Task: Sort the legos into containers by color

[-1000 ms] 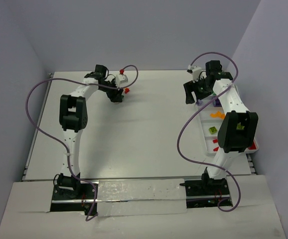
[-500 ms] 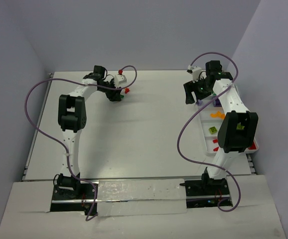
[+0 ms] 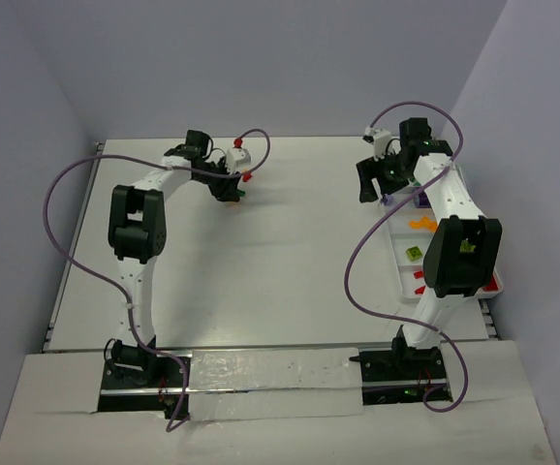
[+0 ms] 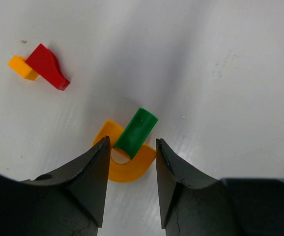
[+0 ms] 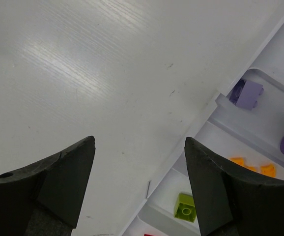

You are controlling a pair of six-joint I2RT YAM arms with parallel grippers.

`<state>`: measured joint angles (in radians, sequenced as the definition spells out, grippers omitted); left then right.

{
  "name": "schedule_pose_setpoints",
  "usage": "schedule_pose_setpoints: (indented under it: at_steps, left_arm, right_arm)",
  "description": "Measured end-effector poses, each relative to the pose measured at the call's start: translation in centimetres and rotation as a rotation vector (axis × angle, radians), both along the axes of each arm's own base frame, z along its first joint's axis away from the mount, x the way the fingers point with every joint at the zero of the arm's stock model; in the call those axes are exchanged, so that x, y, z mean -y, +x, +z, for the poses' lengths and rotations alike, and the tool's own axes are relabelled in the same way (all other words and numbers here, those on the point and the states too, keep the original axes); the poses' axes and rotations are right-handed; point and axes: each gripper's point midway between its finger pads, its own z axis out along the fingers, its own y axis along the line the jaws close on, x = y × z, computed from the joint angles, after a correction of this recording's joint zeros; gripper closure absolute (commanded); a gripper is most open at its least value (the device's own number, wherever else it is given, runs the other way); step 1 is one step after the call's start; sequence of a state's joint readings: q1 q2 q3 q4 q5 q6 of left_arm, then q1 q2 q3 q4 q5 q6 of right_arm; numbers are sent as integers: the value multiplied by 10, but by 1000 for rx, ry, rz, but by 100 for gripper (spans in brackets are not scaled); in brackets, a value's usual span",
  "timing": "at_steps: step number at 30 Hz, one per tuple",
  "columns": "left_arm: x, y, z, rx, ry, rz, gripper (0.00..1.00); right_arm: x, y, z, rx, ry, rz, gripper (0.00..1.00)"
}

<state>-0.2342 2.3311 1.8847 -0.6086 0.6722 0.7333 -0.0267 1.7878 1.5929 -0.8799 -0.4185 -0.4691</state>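
green lego [image 4: 136, 132] atop orange arch [image 4: 128, 172], held between tips of left gripper [image 4: 132, 142]

bar [image 4: 136, 132] atop arch [image 4: 131, 170], tray [image 5: 275, 107] far rt

The white tabletop [image 3: 280, 262] has four little pieces near its far edge, a bit left of the middle. A red lego [image 4: 47, 66] touches a small orange lego [image 4: 21, 67], and near them a green lego [image 4: 136, 132] rests across a curved orange lego [image 4: 127, 169]. A long white tray [image 5: 220, 101] lies along the right edge.
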Motion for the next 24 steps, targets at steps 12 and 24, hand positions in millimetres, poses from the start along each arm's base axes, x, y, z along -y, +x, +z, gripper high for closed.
schedule_pose_setpoints:
  at_steps: [12, 24]
  left_arm:
    - [46, -78, 77, -99, -211, -21, 97]
    - [101, -156, 106, -344, -374, -137, 98]
  right_arm:
    - [-90, -31, -7, -108, 399, 40, 23]
    - [-191, -54, 36, -67, 543, 295, 24]
